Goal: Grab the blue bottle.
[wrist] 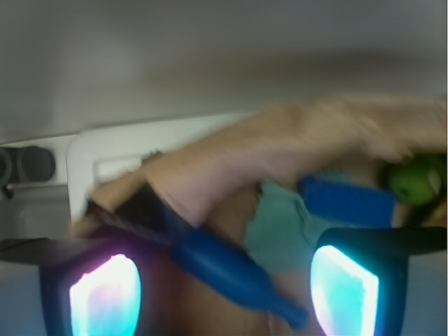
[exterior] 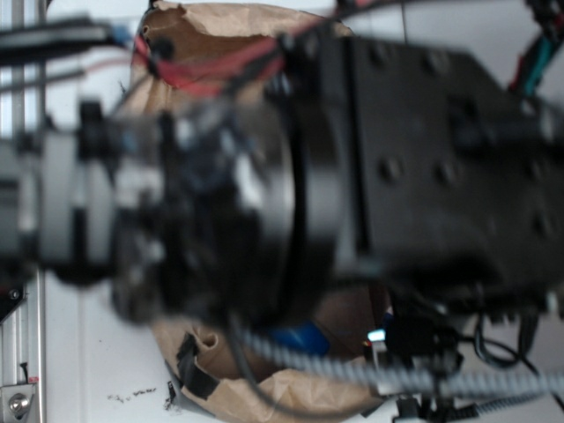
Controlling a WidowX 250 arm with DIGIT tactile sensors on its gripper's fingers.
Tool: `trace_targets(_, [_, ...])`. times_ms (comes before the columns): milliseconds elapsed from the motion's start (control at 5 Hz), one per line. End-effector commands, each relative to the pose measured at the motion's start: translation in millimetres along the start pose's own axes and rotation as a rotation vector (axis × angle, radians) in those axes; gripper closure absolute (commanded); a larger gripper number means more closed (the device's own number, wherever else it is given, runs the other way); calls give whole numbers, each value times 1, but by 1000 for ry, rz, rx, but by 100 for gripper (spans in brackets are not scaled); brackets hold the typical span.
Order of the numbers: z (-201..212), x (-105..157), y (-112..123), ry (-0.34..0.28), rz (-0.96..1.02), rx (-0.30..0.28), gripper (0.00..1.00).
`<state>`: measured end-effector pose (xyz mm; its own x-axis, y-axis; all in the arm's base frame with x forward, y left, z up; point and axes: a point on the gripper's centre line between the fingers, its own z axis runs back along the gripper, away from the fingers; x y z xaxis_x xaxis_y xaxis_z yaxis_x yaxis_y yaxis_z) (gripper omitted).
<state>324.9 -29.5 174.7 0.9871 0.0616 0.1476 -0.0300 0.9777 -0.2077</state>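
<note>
In the wrist view, the left finger pad (wrist: 105, 297) glows pale pink and cyan at the bottom edge. Right of it the blue bottle (wrist: 234, 273) lies tilted on the brown paper (wrist: 280, 157), its neck pointing down and to the right, between the two pads but touching neither. Next comes a light teal cloth (wrist: 280, 227), then a flat dark blue sponge (wrist: 346, 201) and something green (wrist: 418, 178) at the far right. The gripper (wrist: 224, 297) has its jaws wide apart, with nothing between them clamped. In the exterior view the blurred arm (exterior: 308, 176) hides almost all; only a small blue piece (exterior: 300, 338) shows below it.
</note>
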Motion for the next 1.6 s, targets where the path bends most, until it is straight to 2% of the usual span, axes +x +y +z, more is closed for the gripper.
trace_targets(0, [35, -15, 3, -89, -122, -39, 0])
trace_targets(200, [11, -11, 12, -66, -159, 30, 0])
trace_targets(400, [-17, -19, 17, -20, -244, 46, 0])
trace_targets(600, [-29, -25, 19, 9, -295, 18, 0])
trace_targets(1000, [-60, -40, 16, 15, -385, 115, 0])
trace_targets(1200, [-75, -55, 4, 20, -448, 107, 0])
trace_targets(1400, [-86, -69, -14, 49, -508, 28, 0])
